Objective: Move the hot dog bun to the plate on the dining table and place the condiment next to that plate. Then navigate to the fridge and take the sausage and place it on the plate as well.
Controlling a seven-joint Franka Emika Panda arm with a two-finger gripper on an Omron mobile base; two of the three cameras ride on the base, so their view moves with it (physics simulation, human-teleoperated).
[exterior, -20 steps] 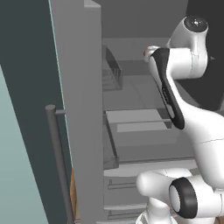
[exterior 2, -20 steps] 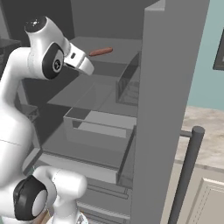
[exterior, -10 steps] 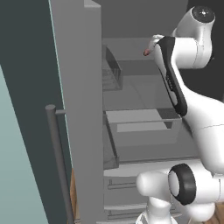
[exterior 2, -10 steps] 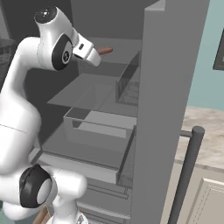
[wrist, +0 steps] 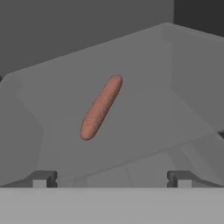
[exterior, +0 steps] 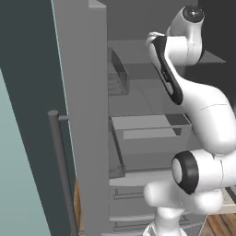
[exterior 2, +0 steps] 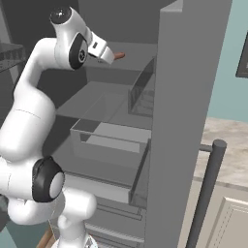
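The fridge [exterior 2: 184, 97] stands open in front of me. On its upper shelf [wrist: 144, 127] lies the sausage [wrist: 101, 107], thin and reddish-brown, set at a slant; its end pokes out past my hand as the sausage [exterior 2: 119, 56]. My gripper [wrist: 111, 179] hovers just short of it, open, with nothing between the fingertips [wrist: 41, 178]. The hand [exterior 2: 99, 46] is raised to shelf height inside the fridge. The hot dog bun, the plate, the condiment and the dining table are out of view.
A clear drawer [exterior 2: 106, 140] sits below the shelf. Door bins [exterior 2: 140, 92] hang on the open door at the right, whose long handle [exterior 2: 208, 189] stands close by. The other door [exterior: 87, 92] flanks the left.
The arm has lifted and reached further into the fridge, bringing the hand up beside the sausage. The jaws have stayed open.
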